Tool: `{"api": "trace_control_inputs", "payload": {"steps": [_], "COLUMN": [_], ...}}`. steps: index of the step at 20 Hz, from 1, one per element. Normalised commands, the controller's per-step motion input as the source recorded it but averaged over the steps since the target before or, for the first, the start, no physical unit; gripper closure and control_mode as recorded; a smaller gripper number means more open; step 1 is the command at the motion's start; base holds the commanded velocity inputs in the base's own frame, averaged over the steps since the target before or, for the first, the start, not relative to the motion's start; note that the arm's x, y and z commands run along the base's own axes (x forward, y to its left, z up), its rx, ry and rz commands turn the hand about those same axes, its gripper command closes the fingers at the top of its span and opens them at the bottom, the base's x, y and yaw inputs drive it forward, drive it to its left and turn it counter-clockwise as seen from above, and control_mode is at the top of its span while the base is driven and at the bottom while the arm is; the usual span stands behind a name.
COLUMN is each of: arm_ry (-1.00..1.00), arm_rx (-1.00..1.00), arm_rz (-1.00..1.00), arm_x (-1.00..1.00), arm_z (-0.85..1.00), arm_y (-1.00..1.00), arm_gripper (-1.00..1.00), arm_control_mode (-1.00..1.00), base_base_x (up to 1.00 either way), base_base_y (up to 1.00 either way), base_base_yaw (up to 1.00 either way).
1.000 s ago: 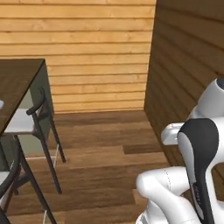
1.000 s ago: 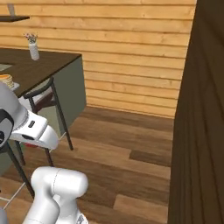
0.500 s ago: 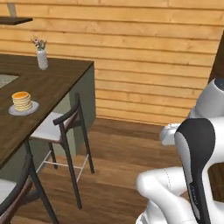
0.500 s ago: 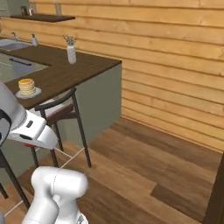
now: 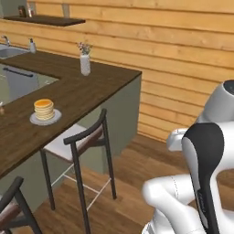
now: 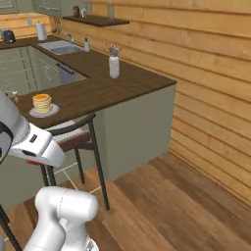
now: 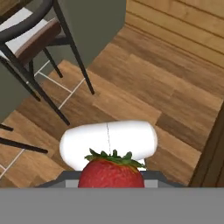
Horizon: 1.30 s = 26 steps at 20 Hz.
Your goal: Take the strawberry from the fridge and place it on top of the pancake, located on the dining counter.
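Strawberry (image 7: 111, 173) in end effector's grip

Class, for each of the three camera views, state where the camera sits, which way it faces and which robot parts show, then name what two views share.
Left base view: behind the arm, facing the dining counter; arm at lower right.
Right base view: behind it, same counter; arm at lower left.
Hand view: on the hand, looking down at the floor, the strawberry at the bottom.
Shared: both base views show the pancake and vase.
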Motion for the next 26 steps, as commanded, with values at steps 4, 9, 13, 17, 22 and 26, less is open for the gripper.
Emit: {"api": "trace_control_inputs", "payload": {"steps": [4, 9, 13, 17, 22, 26], "arm_ry": [0.0, 0.0, 0.0, 0.0, 0.0, 0.0], "arm_rx": [0.0, 0.0, 0.0, 0.0, 0.0, 0.0], "arm_rz": [0.0, 0.0, 0.0, 0.0, 0.0, 0.0], "arm_x": [0.0, 0.0, 0.0, 0.0, 0.0, 0.0], "arm_z": [0.0, 0.0, 0.0, 0.0, 0.0, 0.0], "arm_y": [0.0, 0.0, 0.0, 0.0, 0.0, 0.0], "arm_gripper": [1.0, 1.0, 1.0, 1.0, 1.0, 1.0], "arm_control_mode": [1.0, 1.0, 1.0, 1.0, 1.0, 1.0], "base_base_x": [0.62, 0.75, 0.83, 0.42, 0.1, 0.13], "base_base_y": [-0.56, -0.71, -0.18, 0.2, 0.33, 0.09], "base_base_yaw": [0.58, 0.49, 0.58, 0.54, 0.33, 0.31]}}
